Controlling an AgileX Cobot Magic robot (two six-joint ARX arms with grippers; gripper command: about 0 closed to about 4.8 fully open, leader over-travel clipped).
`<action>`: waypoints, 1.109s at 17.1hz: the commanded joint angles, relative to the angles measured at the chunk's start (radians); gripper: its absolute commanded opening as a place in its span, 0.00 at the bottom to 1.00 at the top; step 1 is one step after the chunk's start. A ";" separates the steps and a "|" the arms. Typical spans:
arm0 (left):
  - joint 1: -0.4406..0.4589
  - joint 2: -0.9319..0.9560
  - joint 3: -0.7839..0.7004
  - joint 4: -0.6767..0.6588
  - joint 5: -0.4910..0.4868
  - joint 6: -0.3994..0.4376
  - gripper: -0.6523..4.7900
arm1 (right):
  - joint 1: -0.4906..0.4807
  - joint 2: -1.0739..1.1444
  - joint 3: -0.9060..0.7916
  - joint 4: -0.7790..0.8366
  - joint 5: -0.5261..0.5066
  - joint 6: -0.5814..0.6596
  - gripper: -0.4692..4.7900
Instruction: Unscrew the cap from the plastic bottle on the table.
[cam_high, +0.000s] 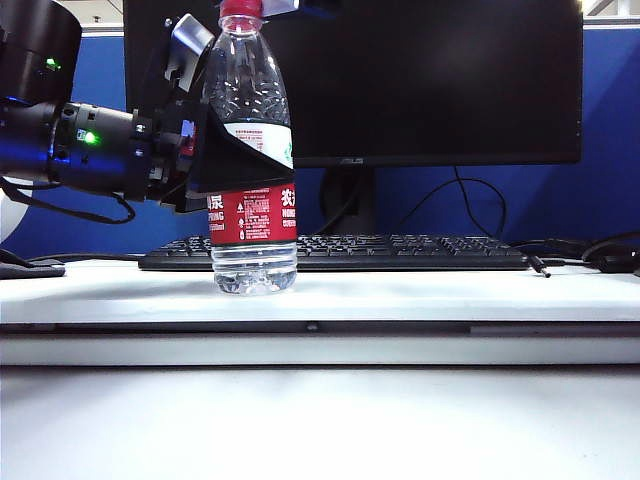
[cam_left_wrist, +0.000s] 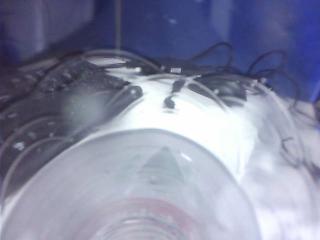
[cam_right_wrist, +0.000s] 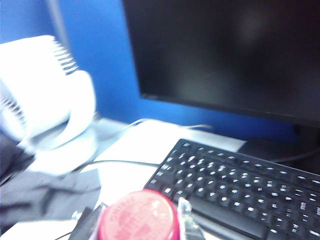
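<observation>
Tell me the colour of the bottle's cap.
Red; the cap shows best in the right wrist view, from above.

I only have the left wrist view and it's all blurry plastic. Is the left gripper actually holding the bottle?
Observer: Yes. In the exterior view the left gripper is clamped around the middle of the plastic bottle, just above the red label. The bottle stands upright on the table.
Operator: Is the cap on?
Observer: Yes, the red cap sits on the neck.
Operator: Where's the right gripper?
Observer: At the cap. Its wrist view shows the right gripper with a finger on either side of the cap. Most likely they pinch it.
</observation>
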 joint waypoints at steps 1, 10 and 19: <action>-0.002 0.008 -0.008 -0.066 -0.003 -0.007 0.70 | -0.051 -0.035 -0.002 -0.132 -0.157 -0.023 0.40; -0.002 0.008 -0.008 -0.066 -0.003 -0.005 0.70 | -0.214 -0.109 -0.002 -0.365 -0.594 -0.127 0.40; -0.002 0.008 -0.008 -0.074 -0.003 -0.005 0.70 | -0.320 -0.115 -0.001 -0.370 -0.805 -0.135 0.38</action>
